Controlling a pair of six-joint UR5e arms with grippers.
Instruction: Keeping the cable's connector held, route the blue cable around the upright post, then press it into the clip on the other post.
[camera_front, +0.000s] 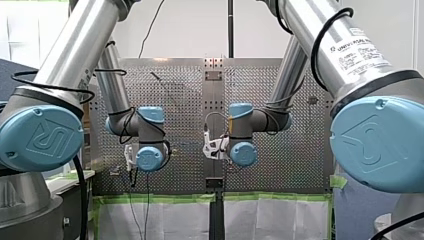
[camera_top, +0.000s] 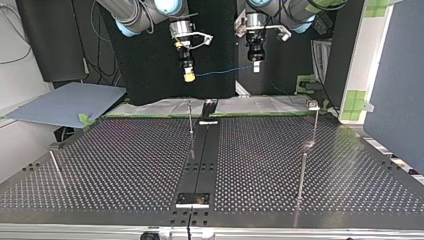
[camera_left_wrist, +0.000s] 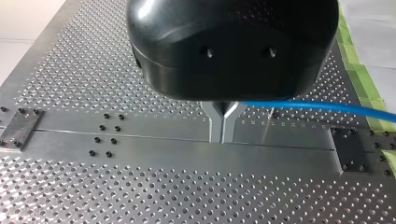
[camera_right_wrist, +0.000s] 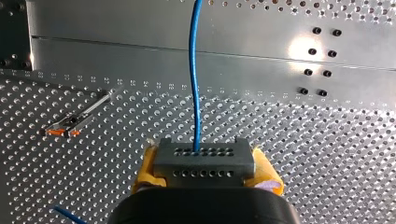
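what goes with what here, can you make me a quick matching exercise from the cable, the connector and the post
Things:
1. thin blue cable
2. grey connector block with holes
3. thin upright metal post

States:
a. held in my right gripper, between yellow pads
b. standing free on the perforated table
c. strung through the air to my left gripper

Pairs: 1-c; 2-a; 3-b

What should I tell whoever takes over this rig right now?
Right hand: shut on the connector.
Left hand: shut on the blue cable, which runs between them, high above the table.
Upright post and clip post: on the table, cable touching neither.
Done: both grasps.
Left: route around the upright post, press into the clip.
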